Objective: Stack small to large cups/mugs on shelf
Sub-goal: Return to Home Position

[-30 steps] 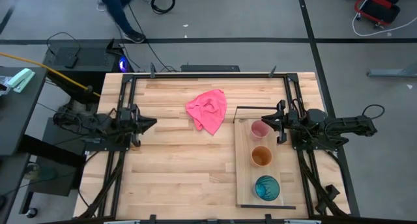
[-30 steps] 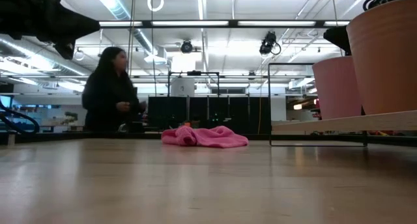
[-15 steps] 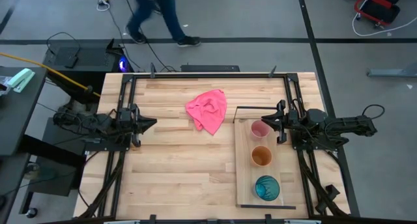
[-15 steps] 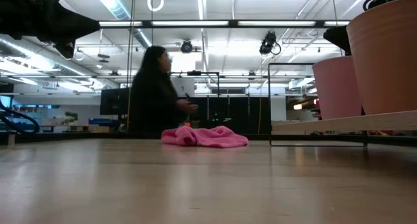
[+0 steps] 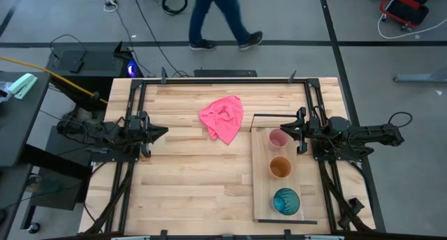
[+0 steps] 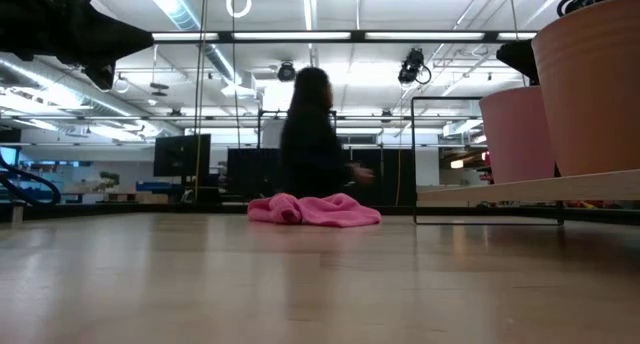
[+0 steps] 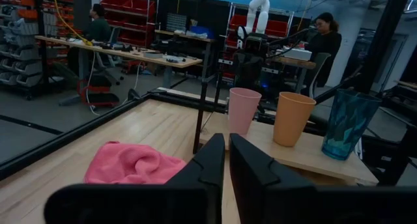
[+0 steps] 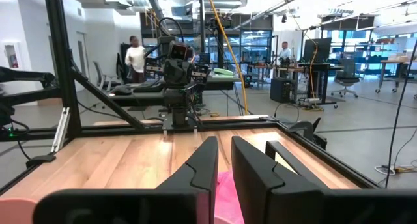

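Nearest to you, by the table's (image 5: 188, 191) near edge on the right side, is the shelf (image 5: 262, 191). This long pale board runs from that edge towards the middle of the table. The teal cup (image 5: 286, 201) stands upright at the shelf's near end. The orange-brown cup (image 5: 280, 167) comes next, at mid-board, and the pale pink cup (image 5: 279, 139) is at the far end. All three stand in one row, each apart from its neighbour and none nested in another. The thin black wire frame (image 5: 262, 116) rises at the shelf's far end, just past the pink cup.

Your right gripper (image 5: 285, 128) hangs by the table's right edge, level with that far end and just beside the pink cup. Its fingers (image 8: 202, 165) are slightly open with a small gap between them, and they hold nothing. Your left gripper (image 5: 164, 132) waits across from it at the table's left edge, well away from the shelf. Its claw is pressed together and empty.

Farther back, a crumpled pink cloth (image 5: 223, 118) lies near the middle of the table's far edge, beside the frame but not touching it. Beyond the table, a person (image 5: 216, 17) is walking across the floor.
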You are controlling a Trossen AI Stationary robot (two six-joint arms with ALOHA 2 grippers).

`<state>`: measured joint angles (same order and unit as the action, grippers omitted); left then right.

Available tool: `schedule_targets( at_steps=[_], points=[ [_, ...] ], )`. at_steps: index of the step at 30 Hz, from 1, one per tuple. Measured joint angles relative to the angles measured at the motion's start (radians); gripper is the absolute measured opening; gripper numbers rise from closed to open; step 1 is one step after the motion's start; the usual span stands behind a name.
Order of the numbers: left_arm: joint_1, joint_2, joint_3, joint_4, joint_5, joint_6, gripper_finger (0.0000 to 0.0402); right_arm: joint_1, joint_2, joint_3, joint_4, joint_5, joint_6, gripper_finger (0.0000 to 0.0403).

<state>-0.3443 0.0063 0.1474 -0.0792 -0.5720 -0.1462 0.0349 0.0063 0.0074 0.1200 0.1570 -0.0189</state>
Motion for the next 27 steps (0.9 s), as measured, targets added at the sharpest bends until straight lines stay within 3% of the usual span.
schedule_targets(
  at_steps=[27],
  points=[
    [0.000,0.000,0.000,0.000,0.000,0.000,0.0032,0.000,0.000,0.000,0.000,0.000,0.000,0.0052]
  ],
)
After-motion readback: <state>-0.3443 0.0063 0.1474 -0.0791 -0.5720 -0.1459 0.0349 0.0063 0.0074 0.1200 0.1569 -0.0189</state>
